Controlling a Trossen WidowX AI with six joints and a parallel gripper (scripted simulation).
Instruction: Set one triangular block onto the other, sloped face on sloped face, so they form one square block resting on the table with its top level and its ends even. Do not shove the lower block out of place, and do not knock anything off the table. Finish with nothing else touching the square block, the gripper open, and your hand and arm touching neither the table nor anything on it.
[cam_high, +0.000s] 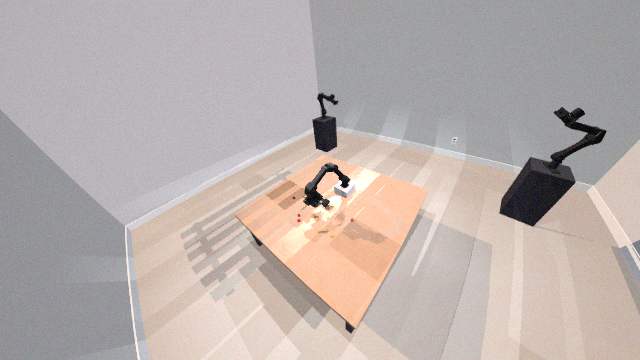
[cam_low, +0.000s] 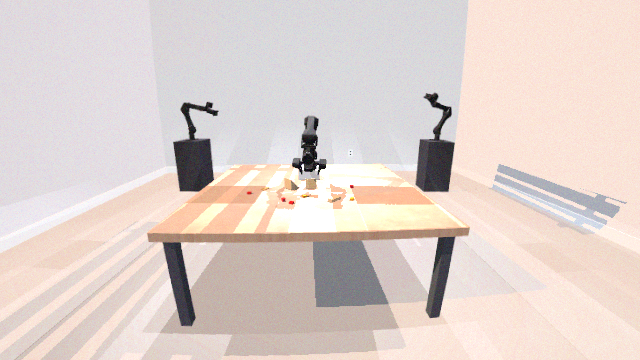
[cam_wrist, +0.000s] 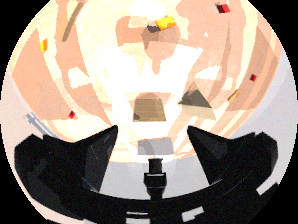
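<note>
Two tan triangular blocks rest apart on the table. One block (cam_low: 311, 184) (cam_wrist: 149, 111) is near the middle, in front of the white base; its face towards the wrist camera looks four-sided. The other block (cam_low: 290, 184) (cam_wrist: 195, 97) lies beside it, to the left in the exterior view and to the right in the wrist view, showing a triangular end. My gripper (cam_high: 318, 203) (cam_low: 309, 168) (cam_wrist: 153, 129) is open and empty, above the table close to the blocks. In the top view the arm and gripper hide the blocks. Exact height above them is hard to tell.
The white base box (cam_high: 344, 190) (cam_wrist: 155, 147) stands behind the blocks. Small red cubes (cam_low: 291, 202) (cam_low: 249, 193) (cam_low: 351, 186), yellow pieces (cam_low: 351, 199) (cam_wrist: 165, 23) and a thin stick (cam_low: 335, 199) (cam_wrist: 72, 22) lie scattered around. Two other arms stand on dark pedestals off the table.
</note>
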